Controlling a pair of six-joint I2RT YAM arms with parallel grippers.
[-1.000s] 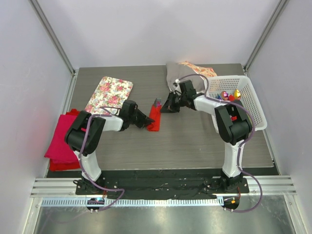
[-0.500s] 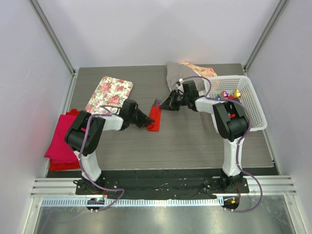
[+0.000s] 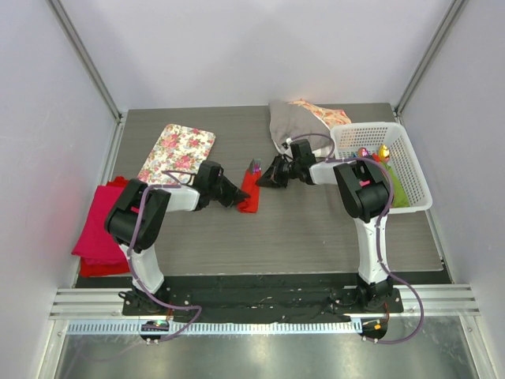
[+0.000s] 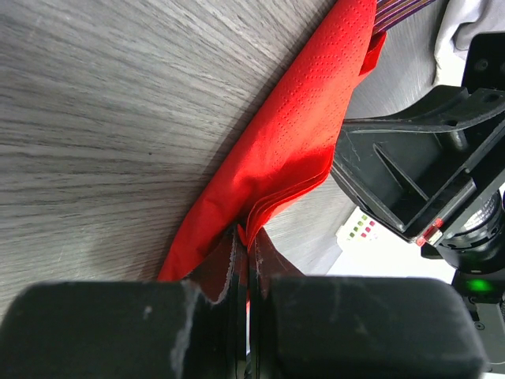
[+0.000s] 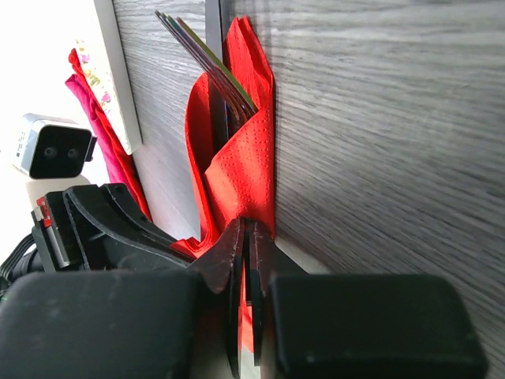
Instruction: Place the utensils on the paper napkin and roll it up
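Red paper, embossed with fine dots, makes up the paper napkin (image 3: 250,192), which lies folded on the grey wood-grain surface (image 3: 316,229) directly between the two pincers. The left pincer (image 4: 246,254) is clenched on the napkin's lower edge, and a pleat of red paper rises straight from its tips. The right pincer (image 5: 246,237) is clamped on the opposite edge, with red showing between its closed fingers. Just ahead of the right pincer the sheet wraps into a pocket, and the utensils (image 5: 207,57) stick out of its far end as thin metallic stems. Each pincer sits just across the napkin from the other. A floral board (image 3: 177,151) lies behind the left pincer, and a white basket (image 3: 410,170) stands behind the right pincer.
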